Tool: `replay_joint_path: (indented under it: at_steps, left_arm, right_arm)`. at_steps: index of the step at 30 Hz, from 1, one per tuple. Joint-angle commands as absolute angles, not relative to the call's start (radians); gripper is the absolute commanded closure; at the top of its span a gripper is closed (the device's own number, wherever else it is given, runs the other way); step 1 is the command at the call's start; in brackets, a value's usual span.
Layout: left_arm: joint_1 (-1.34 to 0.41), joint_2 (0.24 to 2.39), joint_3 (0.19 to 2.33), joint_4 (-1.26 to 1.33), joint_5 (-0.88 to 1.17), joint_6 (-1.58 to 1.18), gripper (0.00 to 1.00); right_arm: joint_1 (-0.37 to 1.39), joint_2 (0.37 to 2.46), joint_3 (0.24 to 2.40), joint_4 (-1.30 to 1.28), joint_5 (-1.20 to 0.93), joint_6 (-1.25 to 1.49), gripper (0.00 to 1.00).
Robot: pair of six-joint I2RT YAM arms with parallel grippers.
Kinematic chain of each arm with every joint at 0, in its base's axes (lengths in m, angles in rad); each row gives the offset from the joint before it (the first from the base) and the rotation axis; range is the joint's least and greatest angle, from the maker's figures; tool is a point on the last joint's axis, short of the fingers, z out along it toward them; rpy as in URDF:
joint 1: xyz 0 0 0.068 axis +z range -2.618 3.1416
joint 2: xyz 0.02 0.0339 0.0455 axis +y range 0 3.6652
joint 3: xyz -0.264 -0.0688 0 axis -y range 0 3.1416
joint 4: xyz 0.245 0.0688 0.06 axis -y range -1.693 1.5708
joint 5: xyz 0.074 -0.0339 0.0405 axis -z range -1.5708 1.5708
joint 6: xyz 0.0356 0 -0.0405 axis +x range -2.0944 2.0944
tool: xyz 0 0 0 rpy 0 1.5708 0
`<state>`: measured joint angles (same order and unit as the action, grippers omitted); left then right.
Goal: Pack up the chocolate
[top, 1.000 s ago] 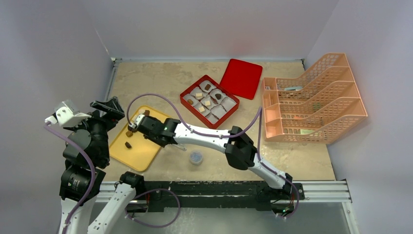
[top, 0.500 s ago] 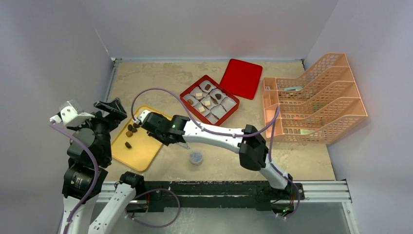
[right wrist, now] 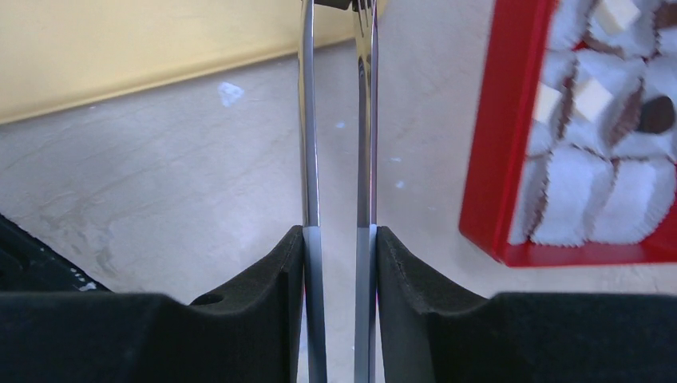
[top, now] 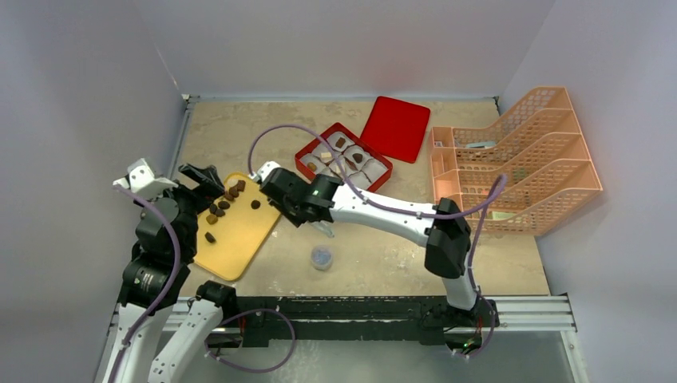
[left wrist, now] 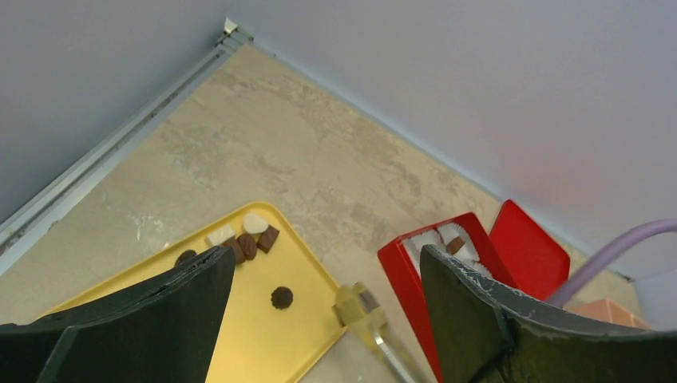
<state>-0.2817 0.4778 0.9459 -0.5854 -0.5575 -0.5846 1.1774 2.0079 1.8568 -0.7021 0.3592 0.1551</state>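
Several chocolate pieces (top: 227, 196) lie on the yellow tray (top: 231, 251), mostly dark brown, and one (top: 255, 204) sits apart. In the left wrist view the lone chocolate (left wrist: 281, 298) lies between my fingers. The red box (top: 318, 141) of white liners holds a few chocolates (right wrist: 657, 114). My right gripper (top: 291, 199) (right wrist: 339, 235) is shut on metal tongs (right wrist: 307, 159). Their tips reach the tray's edge, and I cannot tell whether they hold anything. My left gripper (top: 203, 177) (left wrist: 326, 259) hangs open and empty over the tray's left side.
A red lid (top: 395, 128) lies behind the box. An orange wire file rack (top: 511, 167) stands at the right. A small round grey-blue cap (top: 321, 257) sits on the table in front of the right arm. Walls close in the left, back and right.
My right arm has swung right with the tongs, off the tray towards the red box, uncovering more chocolates. The left arm has shifted slightly right.
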Motion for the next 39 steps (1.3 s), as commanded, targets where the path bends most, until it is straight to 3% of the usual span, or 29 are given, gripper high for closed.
replay_joint_path:
  at_steps: [1, 21, 39]
  left_arm:
    - [-0.279, 0.514, 0.91, -0.522, -0.507, -0.592, 0.15]
    - [-0.279, 0.634, 0.814, -0.472, -0.41, -0.515, 0.15]
    - [-0.279, 0.622, 0.812, -0.482, -0.417, -0.507, 0.15]
  right_arm:
    - [1.124, 1.876, 1.807, -0.705, 0.424, 0.207, 0.74]
    - [0.803, 1.653, 1.562, -0.785, 0.494, 0.244, 0.73]
    - [0.656, 1.74, 1.551, -0.79, 0.447, 0.222, 0.69]
